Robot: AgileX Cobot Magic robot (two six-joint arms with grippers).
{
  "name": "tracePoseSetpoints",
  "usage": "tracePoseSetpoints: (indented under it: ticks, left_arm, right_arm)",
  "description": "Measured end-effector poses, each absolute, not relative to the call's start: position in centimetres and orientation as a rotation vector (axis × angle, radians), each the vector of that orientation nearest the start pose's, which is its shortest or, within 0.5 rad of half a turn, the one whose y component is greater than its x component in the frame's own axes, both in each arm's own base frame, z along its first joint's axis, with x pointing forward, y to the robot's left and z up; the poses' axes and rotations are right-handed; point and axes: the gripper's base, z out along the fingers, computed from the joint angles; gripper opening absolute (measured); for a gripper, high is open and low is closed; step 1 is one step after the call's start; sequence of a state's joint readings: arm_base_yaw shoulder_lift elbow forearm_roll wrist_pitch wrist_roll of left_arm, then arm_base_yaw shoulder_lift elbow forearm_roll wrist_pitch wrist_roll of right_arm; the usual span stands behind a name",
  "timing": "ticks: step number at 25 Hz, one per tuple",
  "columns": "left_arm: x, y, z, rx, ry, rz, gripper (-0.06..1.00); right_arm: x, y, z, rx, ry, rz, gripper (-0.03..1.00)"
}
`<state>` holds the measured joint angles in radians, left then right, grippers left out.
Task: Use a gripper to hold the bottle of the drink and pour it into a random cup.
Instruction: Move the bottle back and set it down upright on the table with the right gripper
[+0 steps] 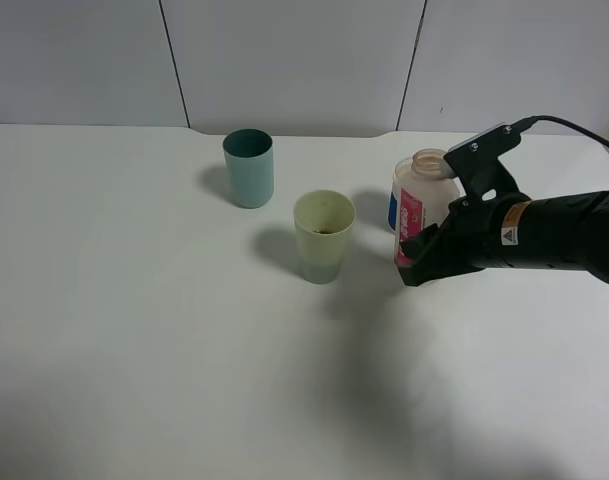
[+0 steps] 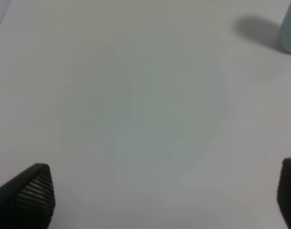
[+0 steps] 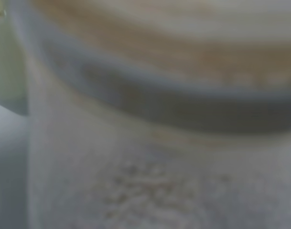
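two cups (image 1: 324, 236), (image 1: 249, 167) stand beside the bottle (image 1: 416, 198); one holds brown dregs.

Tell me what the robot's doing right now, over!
Right gripper shut on bottle, upright. Left gripper open, empty. Yellow-green cup beside bottle, path clear. Teal cup farther back.

High camera overlooks table (image 1: 134, 350); wrist cameras close.

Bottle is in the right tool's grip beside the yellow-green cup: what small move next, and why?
Probably carry the bottle a little toward the yellow-green cup before tilting. The right tool holds it upright, its open neck off to the cup's side rather than over its mouth, so tipping now would likely spill on the table.
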<state>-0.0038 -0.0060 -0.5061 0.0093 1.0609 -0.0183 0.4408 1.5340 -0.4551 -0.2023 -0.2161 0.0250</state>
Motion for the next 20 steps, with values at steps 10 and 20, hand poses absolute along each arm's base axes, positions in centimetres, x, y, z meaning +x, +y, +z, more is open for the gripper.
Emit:
tracePoseSetpoints:
  ticks: [10,20]
  left_arm:
    - [-0.7,0.1,27.9,-0.015,2.032,-0.003,0.93]
    - [-0.7,0.1,27.9,-0.015,2.032,-0.003,0.93]
  right_arm:
    - [23.3,11.2,13.0,-0.74,2.189,0.145,0.37]
    - [23.9,11.4,11.1,-0.758,2.19,0.124,0.37]
